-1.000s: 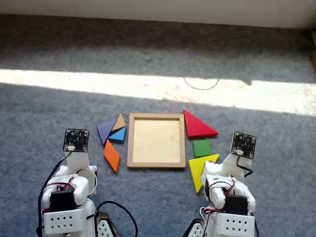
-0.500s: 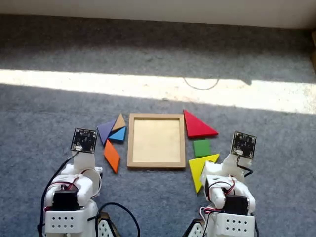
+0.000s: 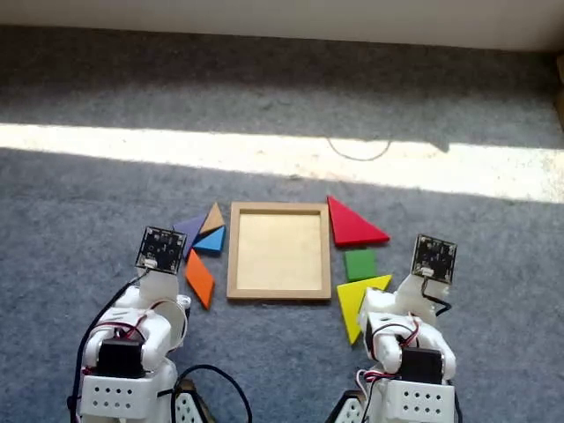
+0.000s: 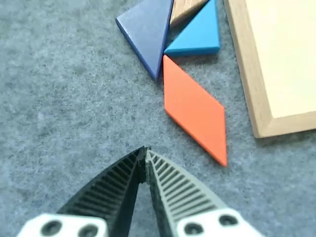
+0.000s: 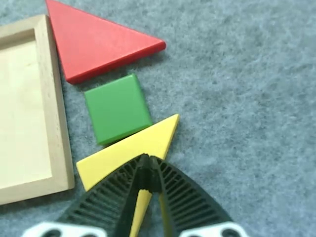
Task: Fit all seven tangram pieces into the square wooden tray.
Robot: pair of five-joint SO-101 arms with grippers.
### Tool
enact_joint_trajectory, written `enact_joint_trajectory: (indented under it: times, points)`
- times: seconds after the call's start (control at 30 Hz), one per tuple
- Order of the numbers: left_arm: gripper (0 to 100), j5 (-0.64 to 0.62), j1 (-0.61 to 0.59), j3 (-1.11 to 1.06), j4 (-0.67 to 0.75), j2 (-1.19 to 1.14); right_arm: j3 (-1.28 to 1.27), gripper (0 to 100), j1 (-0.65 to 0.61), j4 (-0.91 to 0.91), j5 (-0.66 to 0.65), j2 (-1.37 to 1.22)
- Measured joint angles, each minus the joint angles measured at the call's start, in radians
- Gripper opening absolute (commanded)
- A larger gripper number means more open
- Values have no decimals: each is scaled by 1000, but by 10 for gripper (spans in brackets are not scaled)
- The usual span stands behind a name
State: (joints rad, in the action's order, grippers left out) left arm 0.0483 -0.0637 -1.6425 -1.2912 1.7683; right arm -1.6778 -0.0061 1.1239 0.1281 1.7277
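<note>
Two arms: the left arm [image 3: 123, 352] and right arm [image 3: 407, 348] sit side by side at the near edge of a grey carpet [image 3: 79, 203].
Left gripper [image 4: 146, 154]: fingers pressed together with nothing between them, tip over bare carpet just short of the orange piece.
Right gripper [image 5: 148, 163]: fingers together, tip above the yellow piece; I cannot tell whether it touches.
Yellow triangle [image 5: 126, 150]: on the carpet near the tray's near right corner, outside it.
Orange parallelogram [image 4: 195, 108]: flat on the carpet, just beside the tray's left rim.
Green square [image 5: 117, 107]: between the yellow and red pieces, just beside the right rim.
Square wooden tray [image 3: 233, 260]: between the two groups of pieces, with bare wood inside.
Blue triangle [image 4: 197, 37]: touching the orange piece's far tip, close to the left rim.
Purple triangle [image 4: 145, 27]: against the blue one, on the side away from the tray.
Wood-coloured triangle [image 4: 185, 7]: beyond the blue one, touching it.
Red triangle [image 5: 96, 42]: at the tray's far right corner.
Thin cable [image 3: 357, 154]: looped in a sunlit band [image 3: 176, 145] well beyond the tray.
</note>
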Motion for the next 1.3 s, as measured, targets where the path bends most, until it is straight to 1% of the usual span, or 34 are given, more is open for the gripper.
enact_joint_trajectory:
  times: [0.17,0.3,0.4,0.5,0.6,0.7,0.73,0.77,0.9,1.07,1.17,1.3]
  points:
    - [5,0,-55,11,38,0,0,5,0,0,0,0]
    - [5,8,-60,12,38,0,0,5,0,3,0,0]
    - [5,97,-60,12,38,0,0,5,14,3,0,0]
    - [5,189,-64,12,38,0,0,5,66,3,-9,0]
    - [5,210,-77,12,38,0,0,5,157,-5,-138,0]
    - [5,216,-81,12,38,0,0,9,244,-69,-341,0]
    - [5,216,-81,12,38,0,0,9,259,-81,-396,0]
    - [5,216,-81,12,38,0,2,9,259,-86,-420,0]
    - [5,216,-81,12,38,0,25,9,233,-60,-439,-2]
    - [5,216,-81,12,38,0,255,9,115,94,-445,-43]
    - [5,216,-81,12,38,0,425,9,40,153,-445,-157]
    - [5,221,-81,12,38,0,628,10,-48,180,-445,-384]
